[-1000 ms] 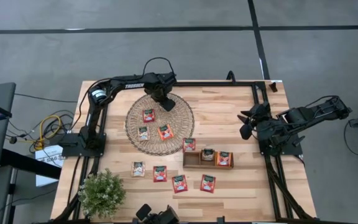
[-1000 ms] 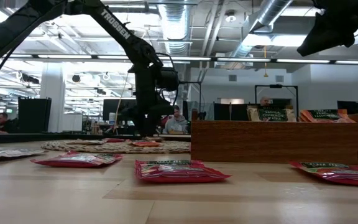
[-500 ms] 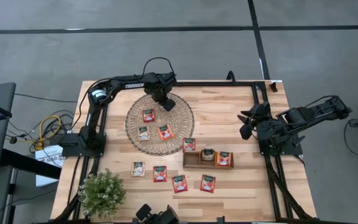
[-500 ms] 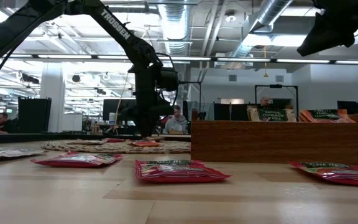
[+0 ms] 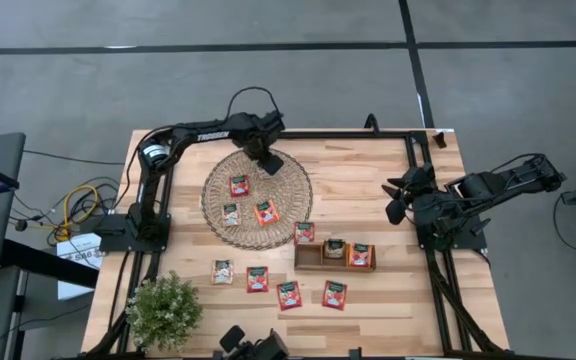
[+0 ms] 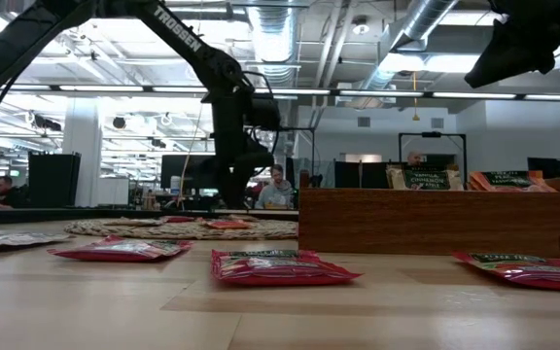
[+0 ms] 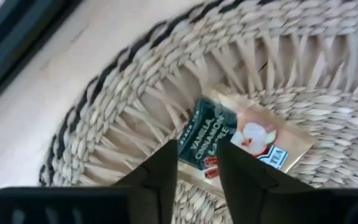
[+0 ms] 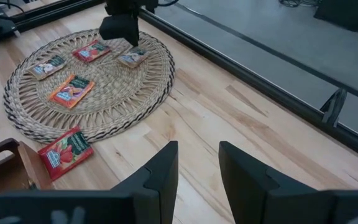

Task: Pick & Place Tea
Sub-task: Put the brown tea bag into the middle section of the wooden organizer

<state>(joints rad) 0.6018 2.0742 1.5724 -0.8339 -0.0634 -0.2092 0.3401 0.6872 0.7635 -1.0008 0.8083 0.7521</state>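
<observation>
Tea sachets lie flat about the table. On the round wicker mat [image 5: 288, 195] are a red one [image 5: 239, 185], a beige one [image 5: 231, 213] and an orange one [image 5: 266, 212]. Another beige sachet [image 7: 247, 140] lies on the mat's far part. My left gripper [image 7: 197, 155] hangs open just above it, pointing down, and the sachet's dark end shows between the fingertips. In the right wrist view this sachet [image 8: 132, 57] lies flat under that gripper [image 8: 120, 28]. My right gripper [image 8: 197, 155] waits open at the table's right edge, with nothing between its fingers.
A brown wooden tray [image 5: 308, 262] right of the mat holds sachets [image 5: 360, 254]. A red sachet [image 5: 305, 232] lies at the mat's edge. Several more [image 5: 257, 279] lie in a row near the front edge. A potted plant [image 5: 164, 310] stands at the near left corner.
My left gripper has risen a little above the far part of the mat. The sachets lie where they were.
</observation>
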